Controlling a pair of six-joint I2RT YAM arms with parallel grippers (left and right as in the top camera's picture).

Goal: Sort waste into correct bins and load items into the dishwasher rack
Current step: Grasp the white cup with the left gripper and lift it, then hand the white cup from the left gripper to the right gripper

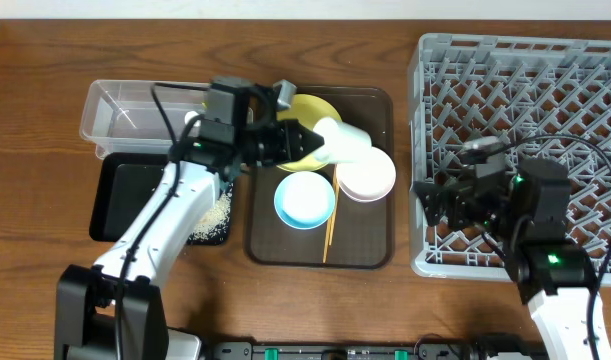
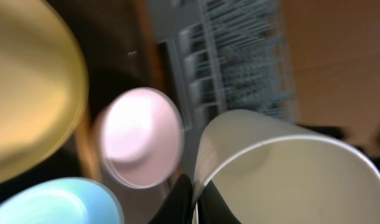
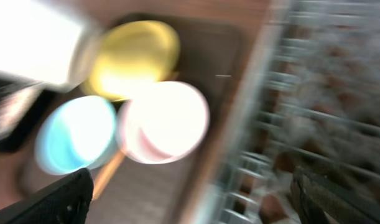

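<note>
My left gripper (image 1: 303, 141) is shut on the rim of the pale cup (image 1: 343, 141), which is tipped on its side above the brown tray; the wrist view shows the jaws (image 2: 193, 200) pinching the cup (image 2: 289, 168). The yellow plate (image 1: 315, 108), light blue bowl (image 1: 305, 199), pinkish bowl (image 1: 369, 175) and chopsticks (image 1: 329, 222) lie on the tray. My right gripper (image 1: 437, 202) is open and empty over the left edge of the grey rack (image 1: 545, 80). Rice scraps (image 1: 219, 215) lie at the right end of the black tray (image 1: 125, 200). The wrapper is not in view.
The clear tub (image 1: 125, 108) stands at the back left, behind the black tray. The brown serving tray (image 1: 370, 250) sits between the bins and the rack. The right wrist view is blurred; it shows the plate (image 3: 137, 56), both bowls and the rack (image 3: 320, 124).
</note>
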